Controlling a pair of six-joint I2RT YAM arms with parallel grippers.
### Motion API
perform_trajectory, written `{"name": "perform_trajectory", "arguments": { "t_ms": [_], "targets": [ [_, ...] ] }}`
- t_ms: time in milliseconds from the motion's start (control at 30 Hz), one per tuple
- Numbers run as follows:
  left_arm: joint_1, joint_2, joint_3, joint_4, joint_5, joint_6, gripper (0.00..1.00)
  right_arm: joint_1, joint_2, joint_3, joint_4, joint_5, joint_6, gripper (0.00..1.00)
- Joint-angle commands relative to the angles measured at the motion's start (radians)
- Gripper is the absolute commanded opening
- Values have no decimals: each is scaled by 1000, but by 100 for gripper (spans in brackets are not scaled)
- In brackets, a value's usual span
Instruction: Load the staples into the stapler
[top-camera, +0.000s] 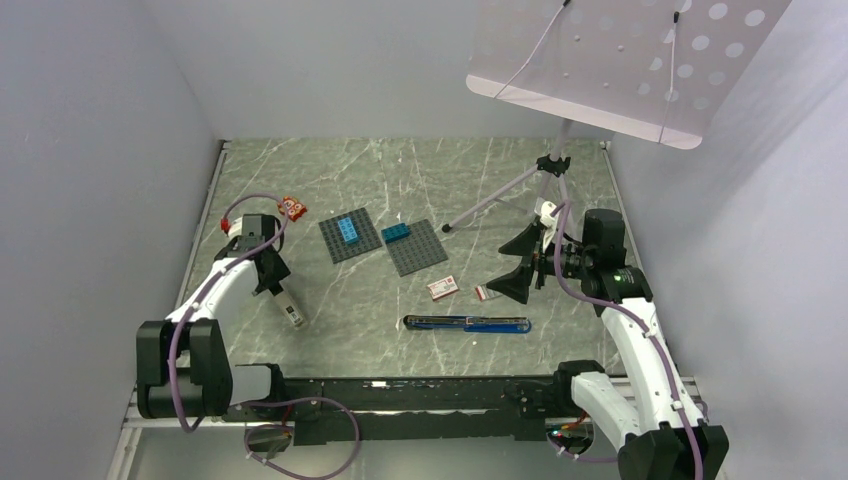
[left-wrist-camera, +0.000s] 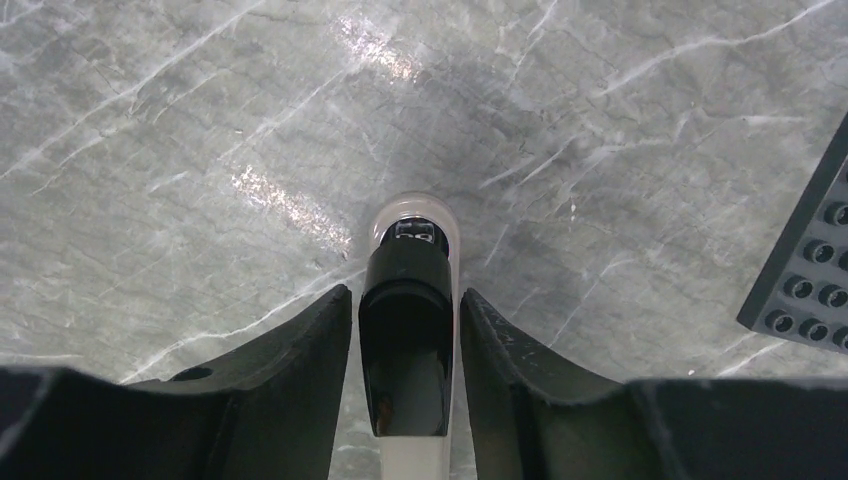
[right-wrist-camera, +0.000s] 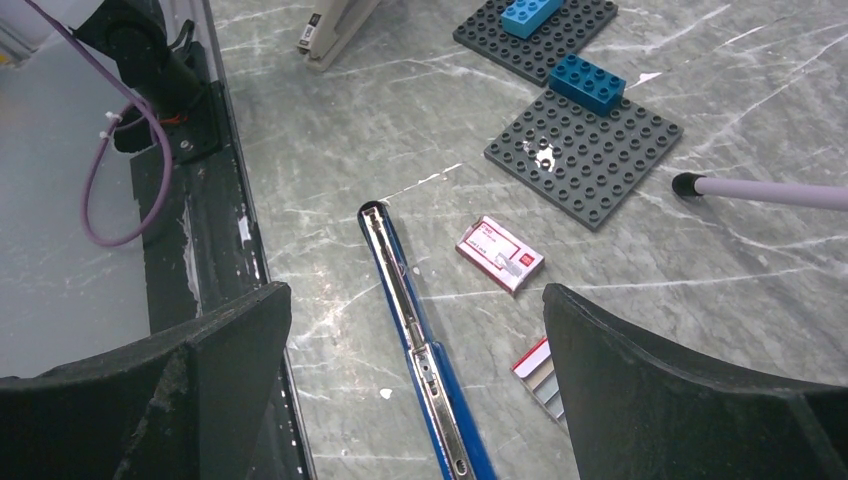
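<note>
A small white-and-black stapler (top-camera: 292, 312) (left-wrist-camera: 405, 340) lies on the marble table at the left, and its end also shows in the right wrist view (right-wrist-camera: 335, 25). My left gripper (top-camera: 282, 295) (left-wrist-camera: 405, 290) straddles it, the jaws close on either side with narrow gaps still showing. A long blue stapler (top-camera: 467, 323) (right-wrist-camera: 415, 330) lies opened flat near the front, metal channel up. The staples box (top-camera: 442, 288) (right-wrist-camera: 500, 254), white with red print, and the silver staple strip (top-camera: 487, 293) (right-wrist-camera: 540, 372) lie just behind it. My right gripper (top-camera: 518, 263) (right-wrist-camera: 410, 290) hangs wide open above them, holding nothing.
Two grey baseplates (top-camera: 350, 238) (right-wrist-camera: 590, 150) carrying blue bricks (top-camera: 396, 232) (right-wrist-camera: 586, 82) sit mid-table. An orange-red packet (top-camera: 292, 207) lies at the back left. A tripod leg (top-camera: 490, 205) (right-wrist-camera: 760, 190) slants across the right. A black rail (top-camera: 400, 395) runs along the near edge.
</note>
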Motion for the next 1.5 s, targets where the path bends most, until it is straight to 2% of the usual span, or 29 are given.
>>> {"name": "perform_trajectory", "arguments": {
  "t_ms": [0,100,200,300,433,633,733,833,900,1000,1100,1133,1300,1467],
  "targets": [
    [9,15,18,18,2,2,46,-3,-21,15,13,-25,2,100],
    [10,11,11,26,-3,9,36,-2,-22,14,14,-24,-1,100],
    [14,-10,5,32,12,25,18,-3,-21,15,12,-22,-3,100],
    [14,-98,-4,41,54,66,0,-2,-21,16,11,-22,-6,100],
    [13,-251,-6,40,166,154,0,-2,-22,16,7,-24,-15,100],
    [12,-381,15,5,454,330,0,-2,-14,9,-4,-52,-45,100],
    [8,-438,-5,21,645,405,0,-3,-13,6,-17,-73,-87,100],
    [-24,-514,-38,76,831,479,0,-2,-14,-3,-49,-98,-194,100],
    [-90,-551,-52,110,898,514,0,-1,-4,4,-150,-154,-345,100],
    [-232,-598,-63,160,914,554,0,5,38,28,-377,-217,-693,100],
    [-374,-626,-71,218,906,578,0,18,99,55,-598,-202,-1023,100],
    [-413,-631,-75,237,915,582,0,24,119,67,-641,-187,-1084,100],
    [-627,-642,-82,298,862,583,0,87,192,108,-705,-70,-1201,100],
    [-831,-597,-91,336,750,592,0,144,184,90,-577,-40,-1071,100]
  ]
}}
